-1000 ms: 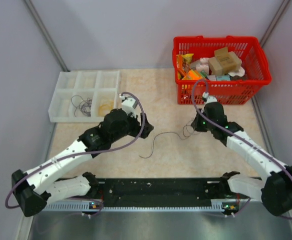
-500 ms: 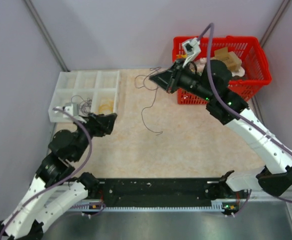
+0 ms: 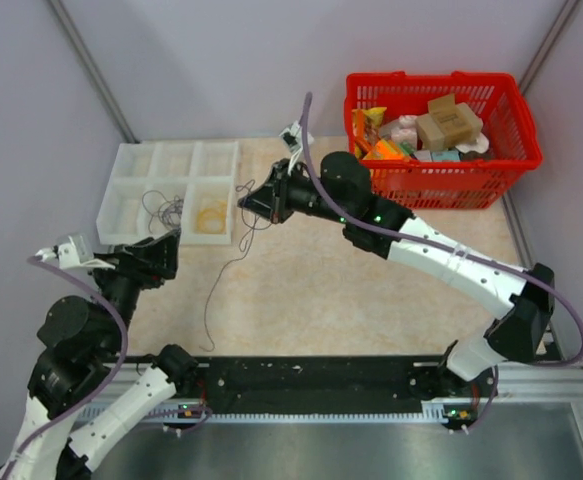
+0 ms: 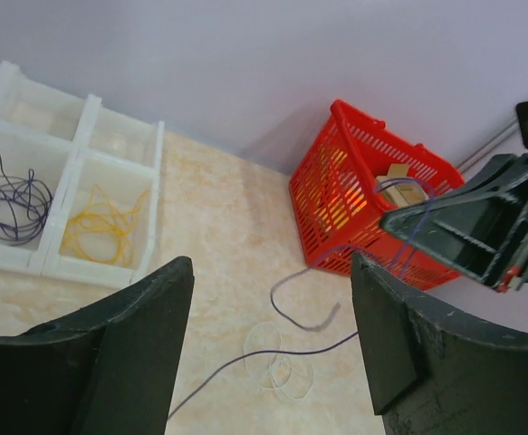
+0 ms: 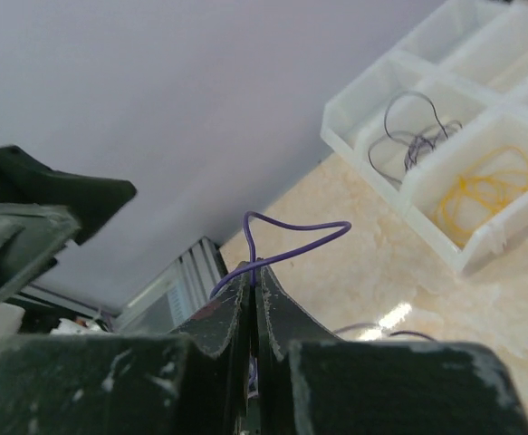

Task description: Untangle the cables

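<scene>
- right tool is pinching a purple cable tight near the top view's middle, strand dangling toward the surface
- left tool is sitting wide apart, lower left, gripping nothing

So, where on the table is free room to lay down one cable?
Free: the tabletop between the right arm and the near rail. Crowded: beside the tray, where the right gripper dangles a purple cable.
</scene>
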### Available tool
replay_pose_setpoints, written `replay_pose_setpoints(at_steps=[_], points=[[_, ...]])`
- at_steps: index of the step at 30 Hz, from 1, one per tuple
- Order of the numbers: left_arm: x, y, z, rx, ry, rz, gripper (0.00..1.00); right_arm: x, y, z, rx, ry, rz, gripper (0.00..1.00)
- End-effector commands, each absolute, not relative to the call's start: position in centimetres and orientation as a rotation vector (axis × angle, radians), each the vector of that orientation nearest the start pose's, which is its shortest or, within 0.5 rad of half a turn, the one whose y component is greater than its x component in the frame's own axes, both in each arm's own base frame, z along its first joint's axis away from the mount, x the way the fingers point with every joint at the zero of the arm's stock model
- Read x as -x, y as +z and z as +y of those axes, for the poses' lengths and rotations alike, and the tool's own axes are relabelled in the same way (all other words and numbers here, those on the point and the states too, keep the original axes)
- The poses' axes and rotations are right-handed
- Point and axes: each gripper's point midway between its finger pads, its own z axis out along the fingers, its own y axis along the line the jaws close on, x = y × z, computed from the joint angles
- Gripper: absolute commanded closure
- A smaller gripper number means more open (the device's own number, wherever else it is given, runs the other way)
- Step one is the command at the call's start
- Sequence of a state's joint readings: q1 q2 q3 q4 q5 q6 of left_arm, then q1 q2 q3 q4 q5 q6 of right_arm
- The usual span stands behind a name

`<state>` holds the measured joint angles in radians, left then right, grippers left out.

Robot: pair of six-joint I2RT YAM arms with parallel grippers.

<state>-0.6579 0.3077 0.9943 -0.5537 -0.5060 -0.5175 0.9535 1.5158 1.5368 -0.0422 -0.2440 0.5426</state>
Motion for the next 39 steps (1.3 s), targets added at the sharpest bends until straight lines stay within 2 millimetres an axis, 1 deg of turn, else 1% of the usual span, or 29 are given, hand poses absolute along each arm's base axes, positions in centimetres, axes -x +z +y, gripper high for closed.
replay_pose_setpoints(at_steps=[1, 2, 4, 5, 6, 7, 9, 10, 13, 15, 17, 19, 22, 24, 25, 29, 32, 33, 34, 36, 39], points=[[-18.2, 35.7, -6.1, 0.368, -0.575, 1.625, 0.23, -24.0, 33.2, 45.9, 0.597, 1.303, 1.781, 1.00], [-18.8, 33.7, -6.6, 0.381, -0.532, 1.714, 0.21, -24.0, 31.7, 46.3, 0.614, 1.299, 1.814, 1.00], [-19.8, 30.8, -8.1, 0.388, -0.493, 1.860, 0.20, -24.4, 29.0, 46.7, 0.614, 1.265, 1.880, 1.00], [-20.1, 29.4, -9.0, 0.387, -0.491, 1.925, 0.20, -24.8, 28.3, 46.5, 0.610, 1.230, 1.897, 1.00], [-20.3, 28.4, -9.8, 0.378, -0.498, 1.971, 0.20, -25.4, 28.3, 46.3, 0.607, 1.199, 1.892, 1.00], [-20.4, 27.8, -10.2, 0.379, -0.501, 1.988, 0.20, -25.7, 28.1, 45.9, 0.613, 1.171, 1.908, 1.00], [-20.5, 27.7, -10.5, 0.381, -0.527, 1.974, 0.20, -26.5, 29.7, 45.0, 0.610, 1.135, 1.878, 1.00], [-20.4, 28.1, -10.4, 0.383, -0.546, 1.948, 0.20, -27.1, 30.9, 44.5, 0.604, 1.116, 1.854, 1.00], [-20.4, 29.3, -9.7, 0.394, -0.558, 1.882, 0.20, -28.6, 34.0, 43.0, 0.596, 1.044, 1.792, 1.00], [-20.4, 29.3, -9.3, 0.400, -0.534, 1.882, 0.20, -29.8, 35.8, 42.0, 0.581, 1.001, 1.766, 1.00], [-20.5, 28.7, -9.3, 0.388, -0.499, 1.909, 0.20, -30.5, 37.1, 41.7, 0.588, 0.976, 1.743, 1.00], [-20.7, 27.2, -8.7, 0.402, -0.410, 1.971, 0.20, -30.8, 38.4, 41.7, 0.590, 0.958, 1.720, 1.00], [-20.9, 25.6, -8.1, 0.421, -0.340, 2.019, 0.18, -30.7, 38.5, 42.3, 0.612, 0.978, 1.717, 1.00], [-21.0, 24.8, -8.3, 0.429, -0.346, 2.033, 0.18, -30.6, 37.6, 43.1, 0.632, 0.998, 1.732, 1.00], [-21.2, 24.6, -8.4, 0.432, -0.351, 2.036, 0.18, -30.4, 36.8, 43.5, 0.639, 1.009, 1.748, 1.00], [-21.2, 23.8, -7.7, 0.461, -0.317, 2.048, 0.17, -27.9, 32.1, 46.2, 0.676, 1.121, 1.838, 1.00], [-21.1, 24.2, -7.0, 0.465, -0.298, 2.024, 0.16, -25.8, 27.5, 47.3, 0.658, 1.217, 1.941, 1.00], [-21.0, 24.5, -6.8, 0.464, -0.299, 2.011, 0.16, -25.1, 26.1, 47.4, 0.643, 1.255, 1.969, 1.00], [-21.0, 24.6, -6.8, 0.458, -0.302, 2.003, 0.16, -24.4, 25.3, 47.7, 0.636, 1.293, 1.978, 1.00], [-21.1, 24.8, -6.6, 0.443, -0.295, 1.993, 0.16, -23.3, 22.5, 47.7, 0.624, 1.300, 2.038, 1.00], [-21.3, 24.6, -6.9, 0.433, -0.293, 2.005, 0.16, -21.9, 19.7, 48.1, 0.640, 1.344, 2.114, 0.98]])
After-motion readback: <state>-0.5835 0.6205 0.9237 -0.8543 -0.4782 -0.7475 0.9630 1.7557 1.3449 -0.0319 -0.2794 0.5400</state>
